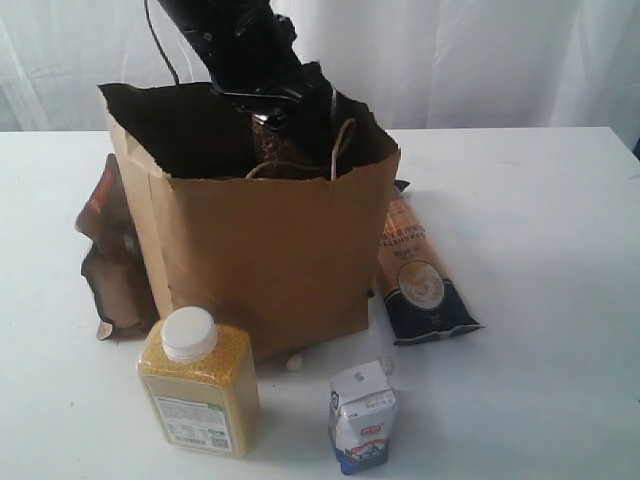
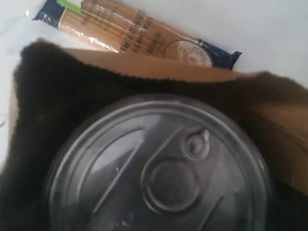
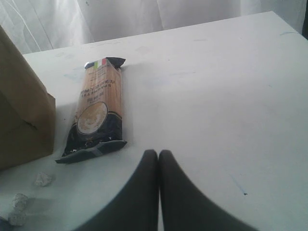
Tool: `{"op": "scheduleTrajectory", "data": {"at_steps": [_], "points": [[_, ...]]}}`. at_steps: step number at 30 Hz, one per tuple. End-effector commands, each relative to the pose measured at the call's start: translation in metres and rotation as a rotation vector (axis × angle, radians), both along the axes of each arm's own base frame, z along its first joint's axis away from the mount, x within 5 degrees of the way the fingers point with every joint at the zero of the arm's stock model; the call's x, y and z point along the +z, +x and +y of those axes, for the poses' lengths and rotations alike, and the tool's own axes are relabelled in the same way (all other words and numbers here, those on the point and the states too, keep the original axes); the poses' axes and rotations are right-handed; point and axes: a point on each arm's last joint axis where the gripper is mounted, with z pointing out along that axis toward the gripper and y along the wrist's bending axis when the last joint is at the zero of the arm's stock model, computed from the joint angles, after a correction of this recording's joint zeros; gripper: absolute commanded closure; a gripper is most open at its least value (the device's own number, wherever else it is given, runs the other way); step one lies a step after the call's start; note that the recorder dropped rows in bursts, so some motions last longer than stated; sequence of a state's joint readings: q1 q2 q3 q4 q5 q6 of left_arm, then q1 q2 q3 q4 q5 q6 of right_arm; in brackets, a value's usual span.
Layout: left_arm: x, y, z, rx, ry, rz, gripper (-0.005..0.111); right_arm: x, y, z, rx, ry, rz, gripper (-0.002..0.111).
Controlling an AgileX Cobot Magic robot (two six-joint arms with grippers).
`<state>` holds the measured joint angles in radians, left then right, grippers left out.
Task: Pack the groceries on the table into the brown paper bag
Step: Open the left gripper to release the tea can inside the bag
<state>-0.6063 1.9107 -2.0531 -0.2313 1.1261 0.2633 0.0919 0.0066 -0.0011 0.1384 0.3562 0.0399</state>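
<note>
The brown paper bag (image 1: pixel 260 260) stands open in the middle of the table (image 1: pixel 540 300). My left gripper (image 1: pixel 272 118) reaches down into the bag's mouth, shut on the silver-lidded can (image 2: pixel 161 168), whose lid fills the left wrist view and hides the fingers. Outside the bag stand the yellow grain bottle (image 1: pixel 200 385) and the small white-blue carton (image 1: pixel 362 415), both in front of it. The dark-brown pouch (image 1: pixel 110 250) leans at its left, and the orange-navy packet (image 1: pixel 420 275) (image 3: pixel 96 113) lies at its right. My right gripper (image 3: pixel 159 154) is shut and empty, low over bare table near the packet.
Small white crumbs (image 1: pixel 293 363) (image 3: pixel 42 179) lie by the bag's front corner. A white curtain (image 1: pixel 480 60) hangs behind the table's far edge. The bag's loop handle (image 1: pixel 343 140) sticks up beside the left arm.
</note>
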Motion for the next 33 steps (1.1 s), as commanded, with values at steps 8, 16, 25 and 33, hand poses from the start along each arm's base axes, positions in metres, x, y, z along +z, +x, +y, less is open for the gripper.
{"op": "scheduleTrajectory", "data": {"at_steps": [8,16,25,33], "points": [[0.017,-0.017,0.009,-0.032,0.006,0.032,0.107,0.001,0.0,-0.001,-0.008,0.0,-0.018,0.108],[0.009,-0.013,0.004,-0.032,-0.012,0.056,0.107,0.001,0.0,-0.001,-0.008,0.0,-0.018,0.108],[0.008,-0.012,0.009,-0.018,0.049,0.043,0.093,0.001,0.0,-0.001,-0.008,0.0,-0.018,0.108],[0.008,-0.011,0.009,0.025,0.043,0.064,0.011,0.001,0.0,-0.001,-0.008,0.0,-0.018,0.108]]}}
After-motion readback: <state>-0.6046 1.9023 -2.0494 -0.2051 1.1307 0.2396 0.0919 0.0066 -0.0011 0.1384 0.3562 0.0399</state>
